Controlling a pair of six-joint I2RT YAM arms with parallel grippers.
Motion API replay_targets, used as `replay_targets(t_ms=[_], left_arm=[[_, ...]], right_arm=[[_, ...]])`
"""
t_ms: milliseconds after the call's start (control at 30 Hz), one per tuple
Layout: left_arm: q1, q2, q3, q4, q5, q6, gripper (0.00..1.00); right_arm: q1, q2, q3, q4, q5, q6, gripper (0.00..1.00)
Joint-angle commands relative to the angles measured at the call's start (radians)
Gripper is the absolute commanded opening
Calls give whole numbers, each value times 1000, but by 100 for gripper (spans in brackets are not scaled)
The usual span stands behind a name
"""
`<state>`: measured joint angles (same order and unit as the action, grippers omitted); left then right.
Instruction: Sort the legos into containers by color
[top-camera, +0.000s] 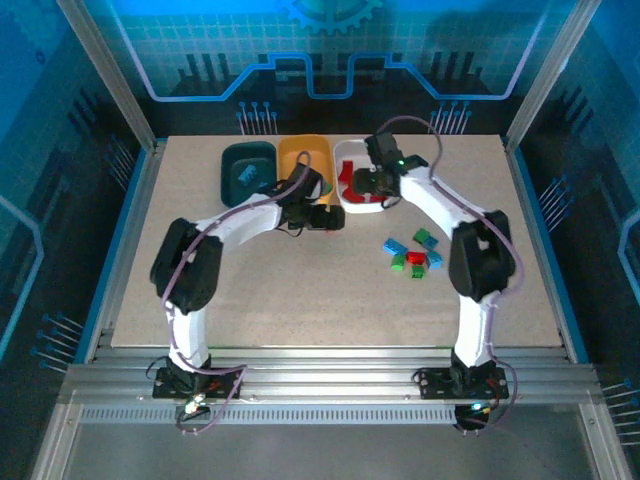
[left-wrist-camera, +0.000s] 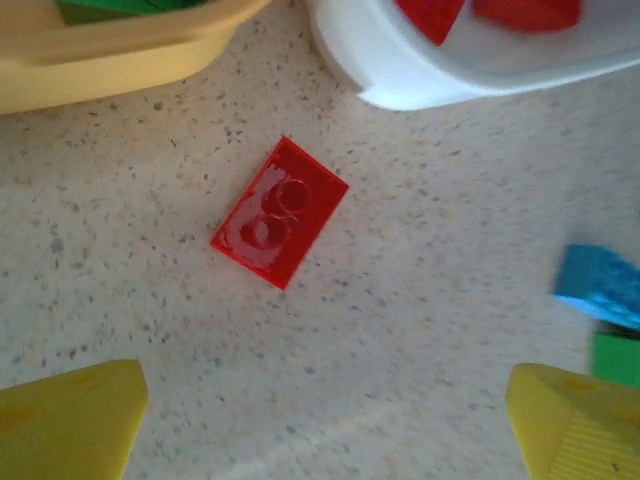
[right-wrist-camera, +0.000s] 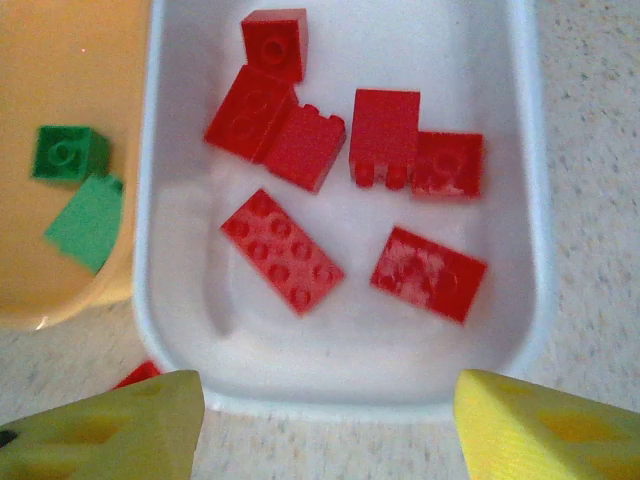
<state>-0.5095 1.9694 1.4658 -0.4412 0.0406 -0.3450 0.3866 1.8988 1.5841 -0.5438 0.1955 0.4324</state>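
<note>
Though amid blue walls (top-camera: 40, 150), speckled table (top-camera: 300, 295)

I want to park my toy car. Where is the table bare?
Bare table lies between the two arms, nearer than the loose legos, and along the left edge. The back middle is crowded: the containers sit there with both arms close by.

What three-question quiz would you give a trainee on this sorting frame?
1. True or false: the white tub is empty.
2. What colour are the bricks in the orange-yellow tub?
3. The loose red brick lies: A in the white tub, B on the table, C in the orange-yellow tub.
Key: 1 false, it holds red bricks; 2 green bricks; 3 B.
</note>
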Motion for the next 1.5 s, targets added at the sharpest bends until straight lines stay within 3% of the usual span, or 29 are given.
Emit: replay_targets(t_ms=[0, 267, 567, 933, 1267, 1467], left_arm=[[-6, 68, 37, -117, -121, 159, 94], [-32, 152, 109, -78, -133, 264, 92], [-38, 255, 206, -85, -145, 327, 88], [-38, 306, 271, -68, -129, 344, 73], [-53, 279, 218, -49, -131, 379, 43], [-79, 239, 169, -23, -135, 394, 35]], right_arm=[[-23, -206, -194, 113, -58, 66, 69], [-43, -547, -525, 153, -77, 98, 71], [-97, -744, -667, 118, -97, 90, 72], [-107, -793, -699, 93, -99, 65, 72], [-127, -787, -737, 117, -118, 60, 71], [-139, -787, -748, 127, -129, 58, 71]])
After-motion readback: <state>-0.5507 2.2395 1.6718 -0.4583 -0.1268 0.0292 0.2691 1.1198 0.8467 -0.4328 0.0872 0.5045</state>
